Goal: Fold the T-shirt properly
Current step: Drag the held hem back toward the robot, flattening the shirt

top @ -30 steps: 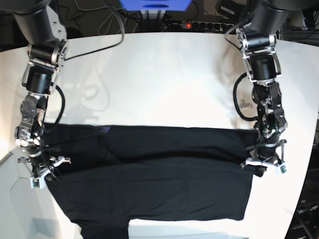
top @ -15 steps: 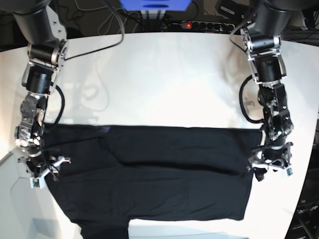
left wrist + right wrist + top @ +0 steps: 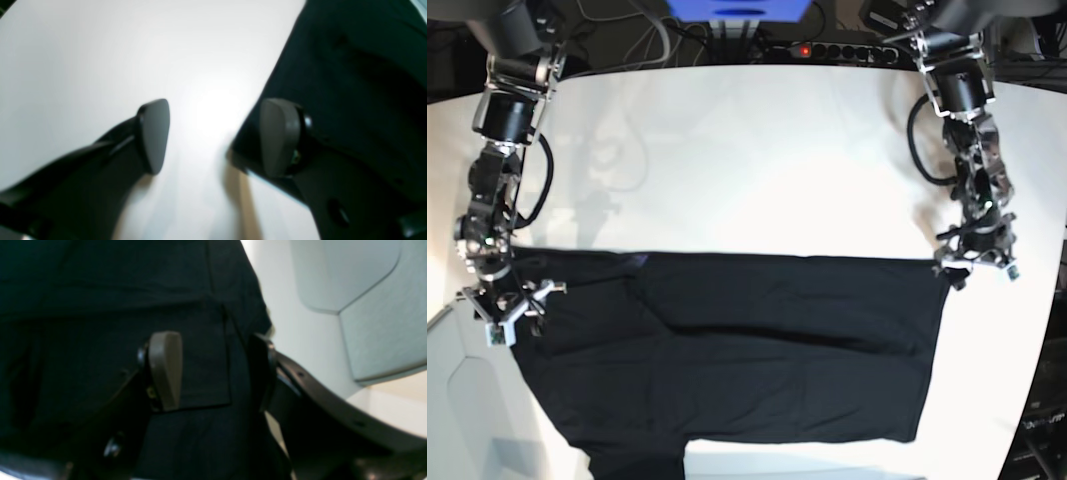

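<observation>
We see T-shirt (image 3: 727, 350): matte black cloth, soft creases, flat on glossy white table (image 3: 747, 160). Left gripper (image 3: 975, 262) jaws wide, empty, at shirt corner. Right gripper (image 3: 512, 305) spread, nothing clamped, over opposite edge.

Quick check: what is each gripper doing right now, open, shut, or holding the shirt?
Left gripper: open, holding nothing, at the T-shirt edge.
Right gripper: open, nothing clamped, over the T-shirt.

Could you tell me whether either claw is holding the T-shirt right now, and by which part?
Neither: the left claw and right claw are open, empty, over the T-shirt's corners.
</observation>
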